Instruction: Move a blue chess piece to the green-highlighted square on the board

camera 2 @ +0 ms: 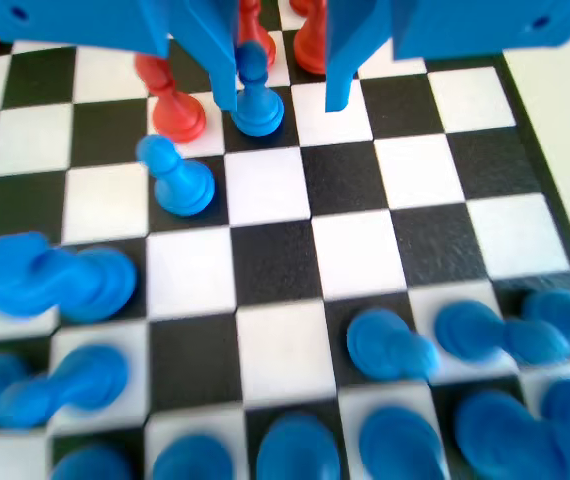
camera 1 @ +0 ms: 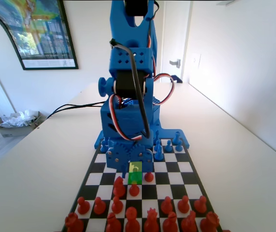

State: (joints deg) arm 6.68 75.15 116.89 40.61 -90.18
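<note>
In the wrist view a blue chess piece (camera 2: 257,95), a small pawn, stands upright on a dark square of the board (camera 2: 275,260). It is between the jaws of my mostly shut gripper (camera 2: 280,95), close against the left jaw and well apart from the right one. A second blue pawn (camera 2: 177,178) stands one row nearer, to the left. In the fixed view my gripper (camera 1: 128,158) hangs low over the board (camera 1: 176,166), just behind the green-highlighted square (camera 1: 134,178) and over the paler yellow-green square (camera 1: 135,166).
Red pawns crowd the gripper: one (camera 2: 170,100) just left of the left jaw, others (camera 2: 310,40) beyond the jaws. In the fixed view red pawns (camera 1: 148,177) (camera 1: 119,186) flank the green square. Blue back-row pieces (camera 2: 385,345) line the far edge.
</note>
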